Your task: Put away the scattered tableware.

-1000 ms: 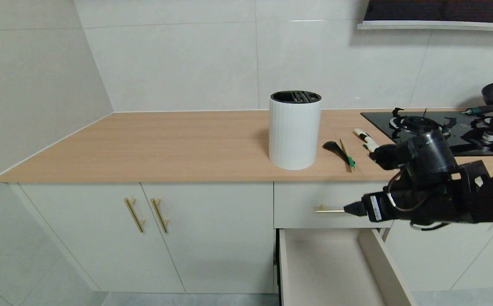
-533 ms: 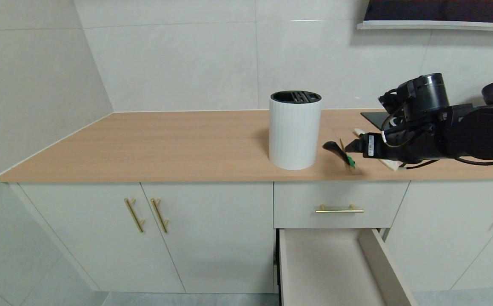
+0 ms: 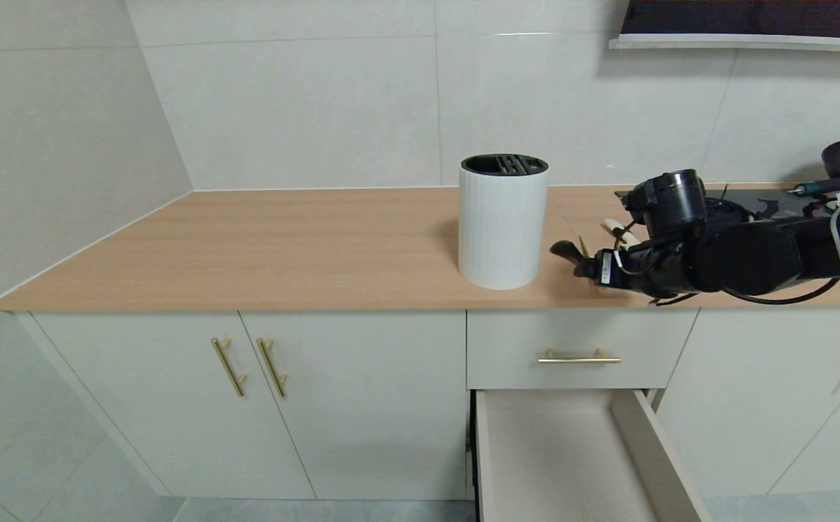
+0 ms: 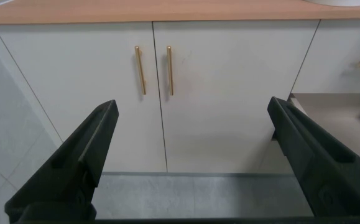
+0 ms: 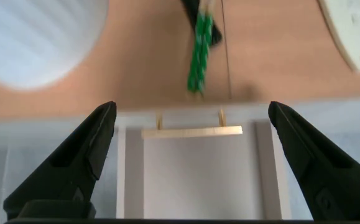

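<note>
- Two grippers stand spread wide and empty. The left gripper (image 4: 192, 106) hangs low, facing the cabinet doors (image 4: 155, 68).
- Nearest, under the front edge of the countertop (image 3: 282, 246), the drawer (image 3: 557, 449) is pulled out with nothing in it.
- At that front edge, right of the white holder (image 3: 503, 225), the right gripper (image 3: 585, 270) hovers over the green-tipped chopsticks (image 5: 198, 56). The black spoon (image 3: 563, 249) lies just beside them.
- The pick likely goes best with the jaws set across both sticks, lowered level to the wood and closed gently, so neither stick rolls off the edge.
- Farther back, a white-handled utensil (image 3: 612, 226) lies untouched.
</note>
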Controlling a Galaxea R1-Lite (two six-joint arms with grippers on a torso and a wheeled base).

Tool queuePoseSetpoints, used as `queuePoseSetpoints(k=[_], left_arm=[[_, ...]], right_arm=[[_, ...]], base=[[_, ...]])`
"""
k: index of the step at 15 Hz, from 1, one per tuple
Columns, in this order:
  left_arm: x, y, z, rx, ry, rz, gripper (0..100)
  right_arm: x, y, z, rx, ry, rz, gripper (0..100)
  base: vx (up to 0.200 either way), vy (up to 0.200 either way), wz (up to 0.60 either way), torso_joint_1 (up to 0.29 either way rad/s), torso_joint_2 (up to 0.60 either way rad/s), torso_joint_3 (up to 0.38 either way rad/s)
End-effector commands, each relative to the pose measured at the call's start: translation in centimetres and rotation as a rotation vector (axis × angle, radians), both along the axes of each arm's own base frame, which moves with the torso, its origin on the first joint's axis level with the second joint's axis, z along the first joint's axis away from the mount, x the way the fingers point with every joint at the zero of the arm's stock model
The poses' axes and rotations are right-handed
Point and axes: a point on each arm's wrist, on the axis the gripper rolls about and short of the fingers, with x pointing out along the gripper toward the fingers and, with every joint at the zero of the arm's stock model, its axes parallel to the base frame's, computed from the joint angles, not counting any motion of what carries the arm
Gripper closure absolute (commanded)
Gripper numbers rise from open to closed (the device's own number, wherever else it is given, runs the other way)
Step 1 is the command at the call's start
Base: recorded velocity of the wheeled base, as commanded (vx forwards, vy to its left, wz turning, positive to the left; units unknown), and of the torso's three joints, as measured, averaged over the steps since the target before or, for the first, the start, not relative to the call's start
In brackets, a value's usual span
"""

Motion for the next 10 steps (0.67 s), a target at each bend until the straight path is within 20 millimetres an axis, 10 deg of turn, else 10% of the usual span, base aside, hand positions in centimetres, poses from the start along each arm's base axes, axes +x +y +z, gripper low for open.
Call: queuePoseSetpoints(k=[1, 10], left_arm=[[0.0, 0.0, 0.0, 0.000, 0.002, 0.001, 0], [0.0, 0.0, 0.0, 0.000, 0.002, 0.001, 0]], right_arm=[[1.2, 0.5, -2.1, -0.018, 0.011, -0.015, 0], [3.0, 0.3, -3.0, -0.020, -0.082, -0.020, 0]], base=[[0.000, 0.000, 0.00, 0.000, 0.00, 0.000], [0.000, 0.000, 0.00, 0.000, 0.00, 0.000]])
